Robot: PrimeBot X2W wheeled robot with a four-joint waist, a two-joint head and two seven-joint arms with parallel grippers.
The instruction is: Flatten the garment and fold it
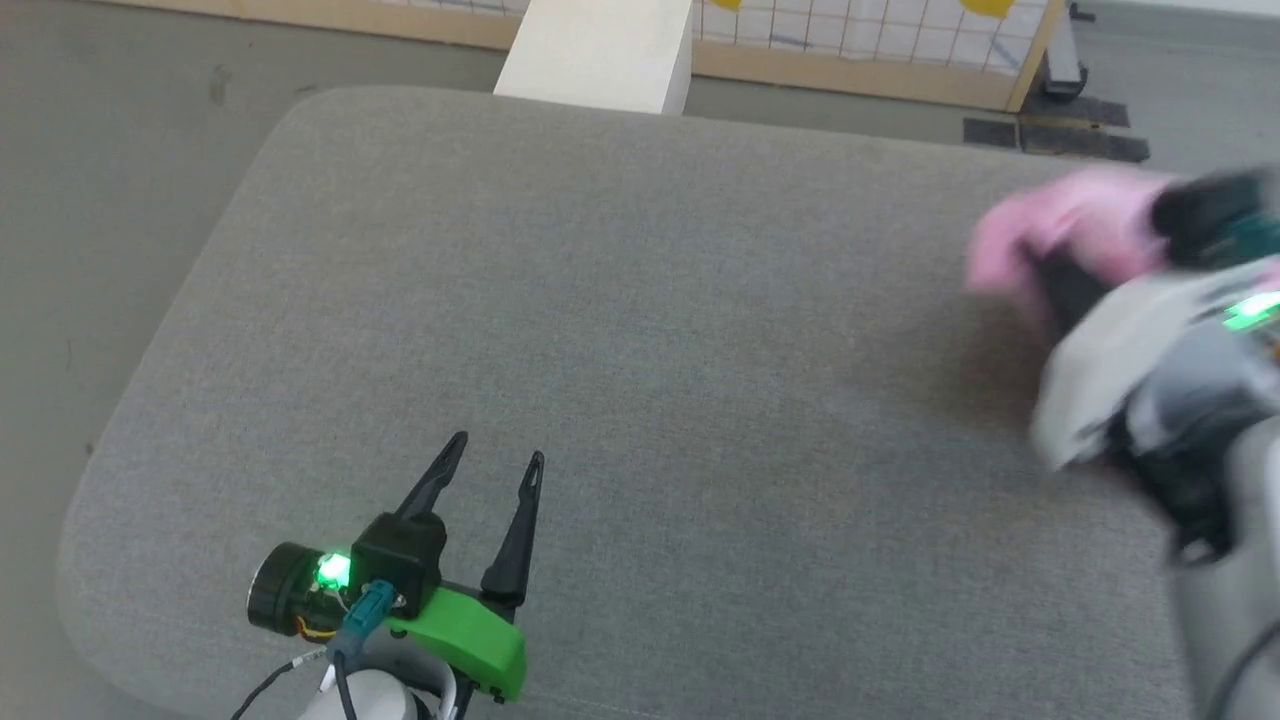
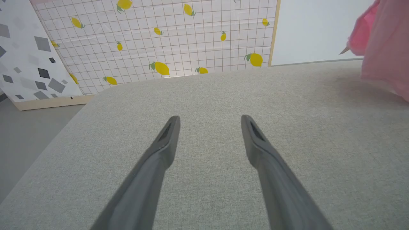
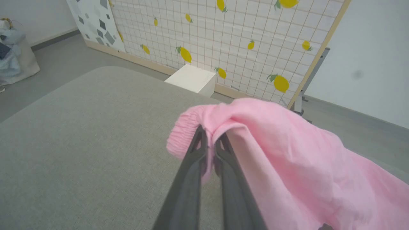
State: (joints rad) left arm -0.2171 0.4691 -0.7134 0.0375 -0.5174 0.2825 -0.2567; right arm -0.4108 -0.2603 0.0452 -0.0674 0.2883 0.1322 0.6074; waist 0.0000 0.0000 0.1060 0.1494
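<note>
The garment (image 3: pixel 287 153), light pink shorts with a gathered waistband, hangs lifted above the grey cushioned surface (image 1: pixel 640 350). My right gripper (image 3: pixel 211 137) is shut on the garment near its elastic waistband, and the fabric drapes over the fingers to the right. In the head view the pink garment (image 1: pixel 1070 225) is blurred at the right edge beside my right wrist. From the left wrist camera, the garment (image 2: pixel 383 48) hangs at the upper right. My left gripper (image 1: pixel 497 450) sits low at the front left, open with nothing between its fingers (image 2: pixel 169 137).
A white box (image 1: pixel 600 50) stands on the floor just beyond the far edge of the surface. Behind it runs a screen with a lemon print (image 2: pixel 179 41). A pale bag (image 3: pixel 14 54) sits on the floor at the far left.
</note>
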